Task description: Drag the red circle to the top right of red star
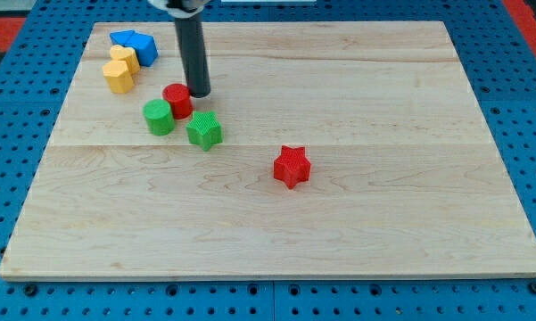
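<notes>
Red star (292, 166) sits alone, red circle (177, 100) way off at its 10 o'clock, my tip (199, 93) touching the circle's 2 o'clock side; no fingers here, basically nothing done yet.

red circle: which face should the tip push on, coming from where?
Push the red circle on its upper-left side wall, coming from the view's top left, since the red star lies lower right. My tip now sits at its right edge, so it likely must go round first.
</notes>
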### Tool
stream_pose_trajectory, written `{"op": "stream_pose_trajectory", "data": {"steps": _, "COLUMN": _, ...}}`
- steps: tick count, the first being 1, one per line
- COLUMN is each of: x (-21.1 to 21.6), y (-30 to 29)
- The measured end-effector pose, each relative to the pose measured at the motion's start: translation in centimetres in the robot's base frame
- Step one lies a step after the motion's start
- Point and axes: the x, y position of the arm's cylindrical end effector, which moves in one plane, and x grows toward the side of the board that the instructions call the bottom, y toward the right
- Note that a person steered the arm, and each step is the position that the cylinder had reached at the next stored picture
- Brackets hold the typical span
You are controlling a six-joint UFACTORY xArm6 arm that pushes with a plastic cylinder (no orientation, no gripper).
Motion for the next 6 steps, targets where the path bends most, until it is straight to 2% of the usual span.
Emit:
{"op": "stream_pose_trajectory", "data": {"steps": 1, "x": -1.8, "y": -5.6}}
{"op": "stream_pose_trajectory", "data": {"steps": 2, "x": 0.7, "y": -9.6}}
{"op": "stream_pose_trajectory", "data": {"steps": 4, "x": 2.3, "y": 3.0}}
{"op": "stream_pose_trajectory", "data": {"steps": 5, "x": 3.1, "y": 5.9}}
{"op": "stream_pose_trajectory", "data": {"steps": 6, "x": 4.3, "y": 4.8}}
